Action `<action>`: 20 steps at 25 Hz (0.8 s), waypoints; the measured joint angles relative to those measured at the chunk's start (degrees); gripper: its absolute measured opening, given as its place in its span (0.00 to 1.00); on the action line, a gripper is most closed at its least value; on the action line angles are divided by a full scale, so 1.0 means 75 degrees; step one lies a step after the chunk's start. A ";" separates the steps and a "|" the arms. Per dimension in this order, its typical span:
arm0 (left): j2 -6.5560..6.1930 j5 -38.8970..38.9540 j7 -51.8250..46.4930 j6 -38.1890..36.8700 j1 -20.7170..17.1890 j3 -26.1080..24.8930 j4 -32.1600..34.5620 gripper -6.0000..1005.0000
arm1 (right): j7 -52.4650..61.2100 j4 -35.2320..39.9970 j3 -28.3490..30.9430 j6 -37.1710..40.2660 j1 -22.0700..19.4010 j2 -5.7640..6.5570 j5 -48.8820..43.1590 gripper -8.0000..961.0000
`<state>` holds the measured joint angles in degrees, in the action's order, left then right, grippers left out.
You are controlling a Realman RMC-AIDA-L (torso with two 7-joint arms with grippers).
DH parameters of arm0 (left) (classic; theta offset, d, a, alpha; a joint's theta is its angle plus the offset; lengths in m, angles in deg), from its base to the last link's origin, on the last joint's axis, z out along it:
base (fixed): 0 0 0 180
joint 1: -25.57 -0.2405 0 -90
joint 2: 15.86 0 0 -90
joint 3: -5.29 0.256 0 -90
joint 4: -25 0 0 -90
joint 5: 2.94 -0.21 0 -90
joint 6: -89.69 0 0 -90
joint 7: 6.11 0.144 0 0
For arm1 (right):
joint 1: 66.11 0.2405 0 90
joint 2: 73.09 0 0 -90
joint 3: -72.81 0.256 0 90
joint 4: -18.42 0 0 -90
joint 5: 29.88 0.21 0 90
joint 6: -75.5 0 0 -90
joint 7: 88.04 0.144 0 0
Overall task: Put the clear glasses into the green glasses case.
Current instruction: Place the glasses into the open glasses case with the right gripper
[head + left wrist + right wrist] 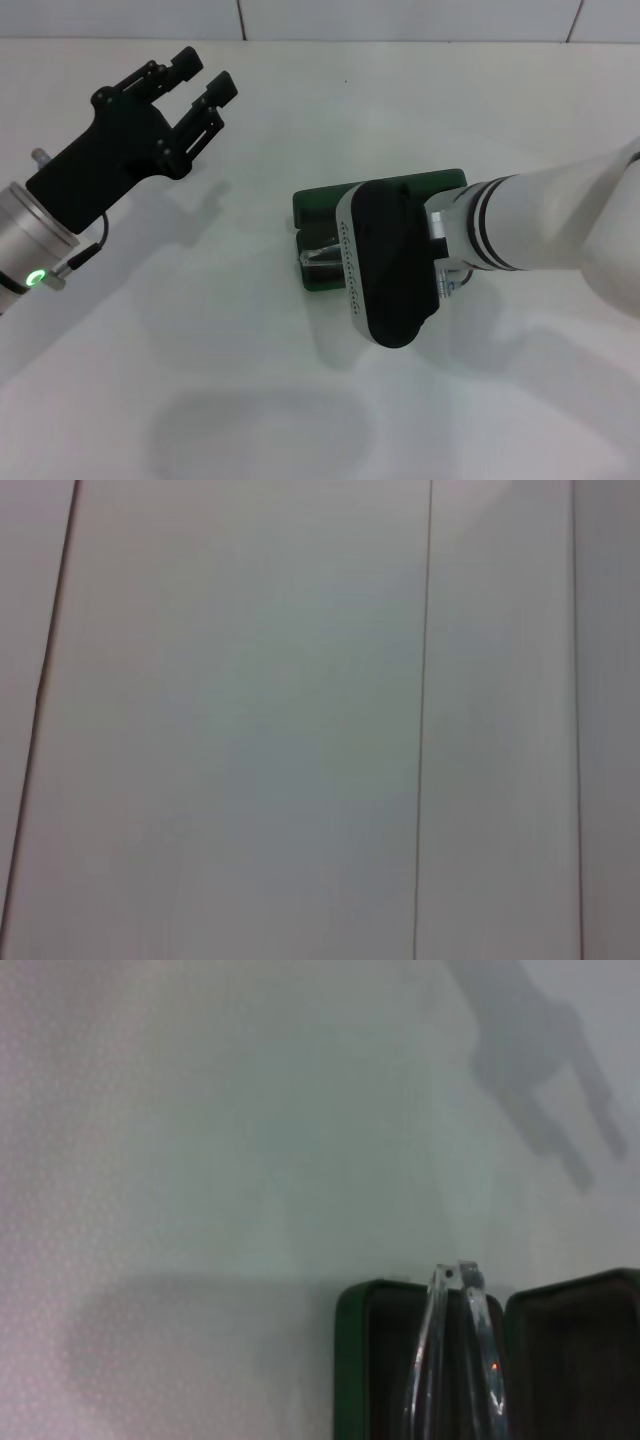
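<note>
The green glasses case (318, 205) is lying open on the white table (250, 380), a little right of the middle in the head view, and most of it is being covered by the right arm's black wrist housing, which is being held directly above it. The right hand itself is being hidden under that housing, so whether its fingers are spread or closed cannot be told. In the right wrist view the case (352, 1360) is being seen from close above, its two dark-lined halves (570, 1370) lying side by side with the green rim around them. The clear glasses (455, 1350) are being seen there over the case, their thin clear arms running across the dark lining near the line where the two halves meet; whether they are being gripped or are resting in the case cannot be told. In the head view a small clear glint of the glasses (322, 256) is showing at the case's left end.

The left hand (200, 85) is being held above the table at the far left, well apart from the case, its black fingers partly open and holding nothing. The left wrist view is showing only pale panels with thin dark seams.
</note>
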<state>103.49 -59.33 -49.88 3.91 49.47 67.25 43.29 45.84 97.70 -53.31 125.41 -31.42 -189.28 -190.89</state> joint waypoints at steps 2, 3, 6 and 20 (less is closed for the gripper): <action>0.0000 -0.0009 0.0000 0.0000 0.0005 0.0000 0.0000 0.49 | 0.0022 0.0025 -0.0002 -0.0001 -0.0014 -0.0001 -0.0099 0.12; 0.0000 -0.0013 0.0000 0.0000 0.0005 0.0000 0.0000 0.49 | 0.0059 0.0028 -0.0001 -0.0001 -0.0016 0.0000 -0.0162 0.12; 0.0000 -0.0016 0.0000 0.0000 0.0005 0.0000 0.0000 0.49 | 0.0196 0.0030 -0.0003 -0.0003 -0.0020 0.0000 -0.0362 0.12; 0.0000 -0.0043 0.0000 0.0000 0.0012 0.0000 0.0054 0.49 | 0.0226 -0.0045 0.0062 -0.0051 -0.0028 0.0000 -0.0412 0.12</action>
<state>103.49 -59.66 -49.88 3.91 49.56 67.25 43.69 47.54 97.37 -52.85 125.02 -31.63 -189.28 -193.98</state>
